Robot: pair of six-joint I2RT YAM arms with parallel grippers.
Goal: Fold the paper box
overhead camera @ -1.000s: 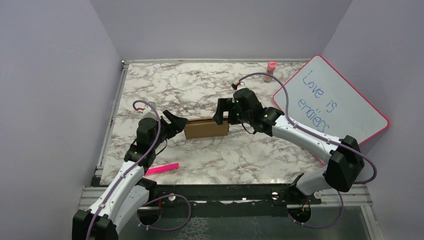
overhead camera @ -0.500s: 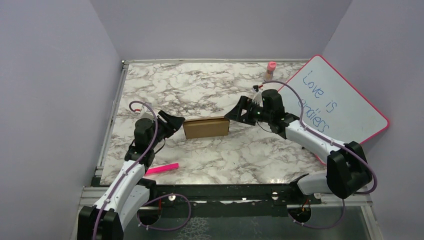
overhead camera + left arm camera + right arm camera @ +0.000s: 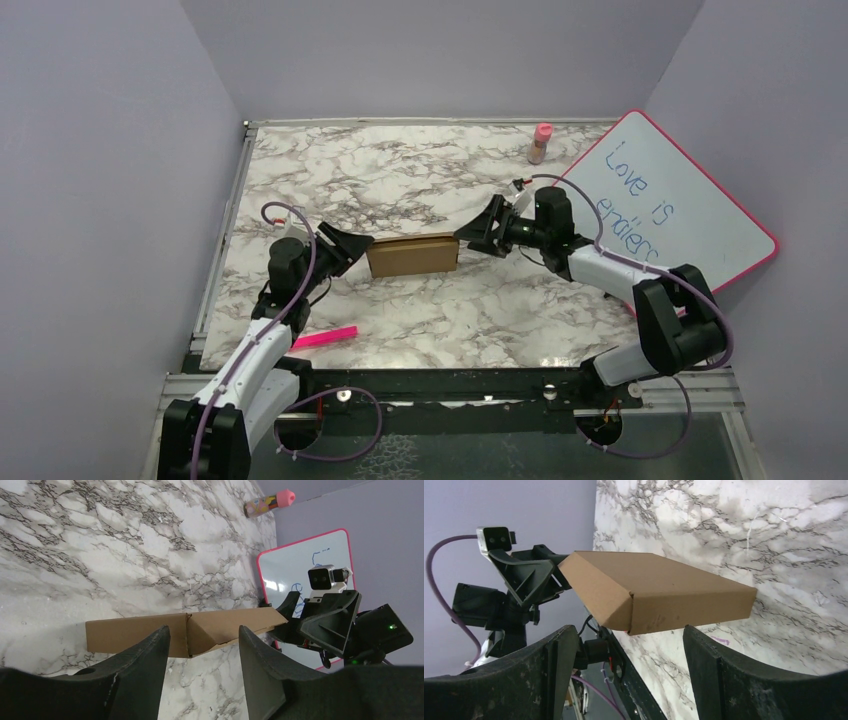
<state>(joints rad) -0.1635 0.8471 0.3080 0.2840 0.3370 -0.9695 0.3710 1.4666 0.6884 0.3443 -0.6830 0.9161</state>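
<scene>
Found rectangular brown cardboard paper box (image 3: pixel 412 256) on veined marble bench (image 3: pixel 400 170); saw left pincer (image 3: pixel 358 248), right pincer (image 3: pixel 468 238) gaping, empty.

My paper box (image 3: pixel 412 256) lies flat on the marble tabletop (image 3: pixel 400 170), dead ahead of me at 12 o'clock, near the middle. It is plain brown cardboard, unprinted, not yet folded shut, a long, low block. Its long sides run from 9 to 3 o'clock. A folded seam shows at one end corner.
</scene>
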